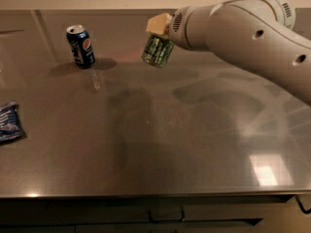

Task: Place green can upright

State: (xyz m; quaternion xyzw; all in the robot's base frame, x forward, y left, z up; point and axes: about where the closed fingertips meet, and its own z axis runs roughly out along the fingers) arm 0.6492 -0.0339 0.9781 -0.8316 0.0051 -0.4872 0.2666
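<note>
The green can [157,51] has a mottled green label and hangs tilted in the air above the back middle of the table. My gripper [160,30] is shut on the can's upper end, with a pale finger [159,22] showing above it. The big white arm [243,33] reaches in from the right. The can is clear of the tabletop, and its shadow falls on the surface below.
A dark blue Pepsi can [81,46] stands upright at the back left. A blue snack bag [8,122] lies at the left edge. The grey tabletop [160,140] stretches to a front edge with drawers below.
</note>
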